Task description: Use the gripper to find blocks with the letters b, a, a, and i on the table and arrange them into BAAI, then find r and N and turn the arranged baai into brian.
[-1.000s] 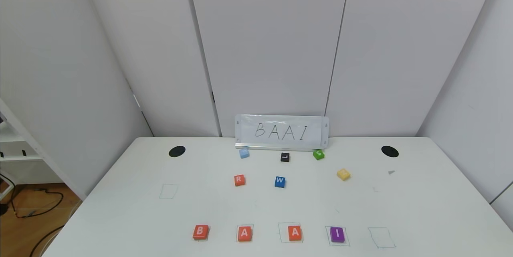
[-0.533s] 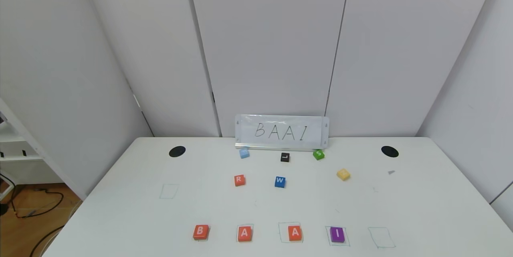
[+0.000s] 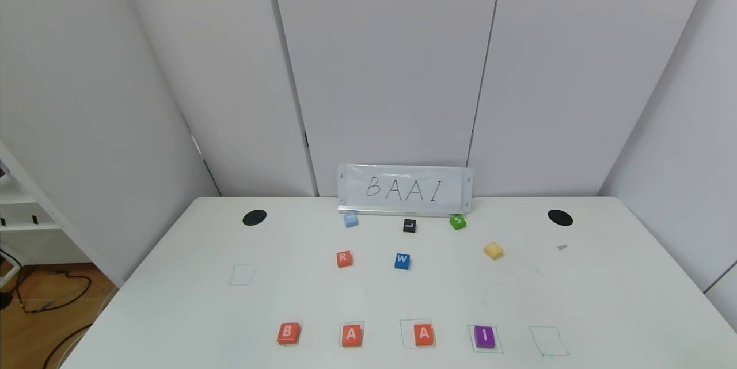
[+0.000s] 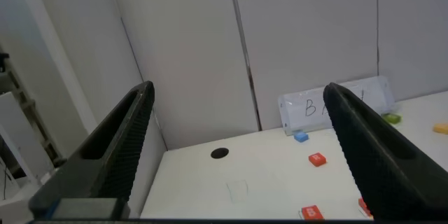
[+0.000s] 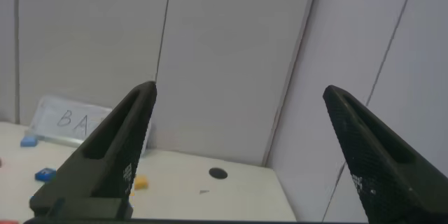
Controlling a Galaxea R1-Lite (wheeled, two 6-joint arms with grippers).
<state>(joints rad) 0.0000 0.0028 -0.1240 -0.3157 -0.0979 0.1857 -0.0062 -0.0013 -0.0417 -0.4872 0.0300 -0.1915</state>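
Observation:
Along the near edge of the table four blocks stand in a row: orange-red B, A, A and purple I. The orange-red r lies mid-table, apart from the row. I can read N on no block. Neither arm shows in the head view. In its wrist view my left gripper hangs open and empty above the table's left side, with r and B ahead of it. My right gripper is open and empty over the right side.
A BAAI sign leans on the back wall. Before it lie pale blue, black L, green S, blue W and yellow blocks. An empty green square lies right of I. Two holes mark the far corners.

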